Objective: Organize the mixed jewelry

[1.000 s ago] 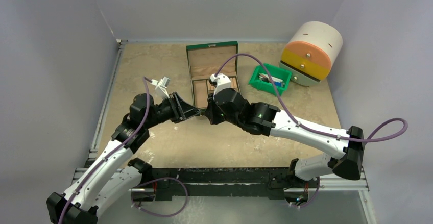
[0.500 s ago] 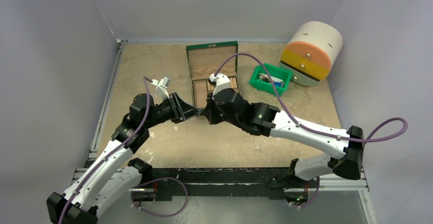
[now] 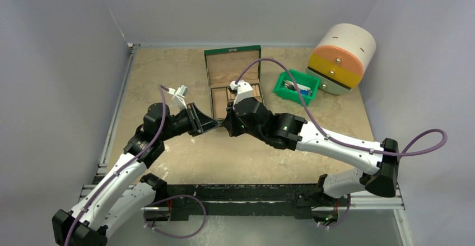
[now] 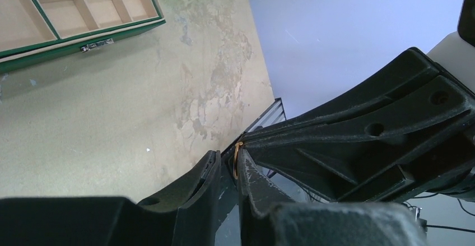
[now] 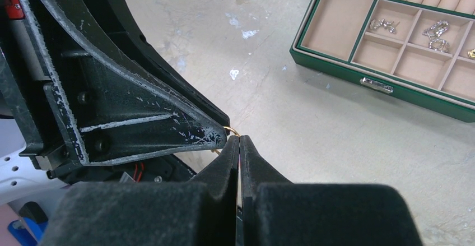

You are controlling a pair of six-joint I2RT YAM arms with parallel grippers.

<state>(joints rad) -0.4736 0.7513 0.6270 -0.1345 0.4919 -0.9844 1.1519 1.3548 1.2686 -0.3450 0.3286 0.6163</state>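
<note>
Two robot arms are meeting tip to tip well above a mottled tan table (image 3: 168, 78). The right gripper (image 5: 240, 140) is pressing its jaws fully together and pinching a thin gold ring (image 5: 231, 130) at the very tips, the ring poking out just beyond them; the left gripper (image 4: 227, 165) is facing it head-on with its jaws standing a narrow gap apart; the ring is sitting edge-on at the mouth of that gap, close against the inner face of one finger (image 4: 255, 181) and clear of the other. Ahead of the right gripper and off to its right, well apart from the tips, a green box (image 5: 347, 73) is lying open on the table; its tan compartments are holding small silvery pieces (image 5: 437, 36); a green bin (image 3: 296, 86) is sitting just beside the box, on the side away from the left gripper.
</note>
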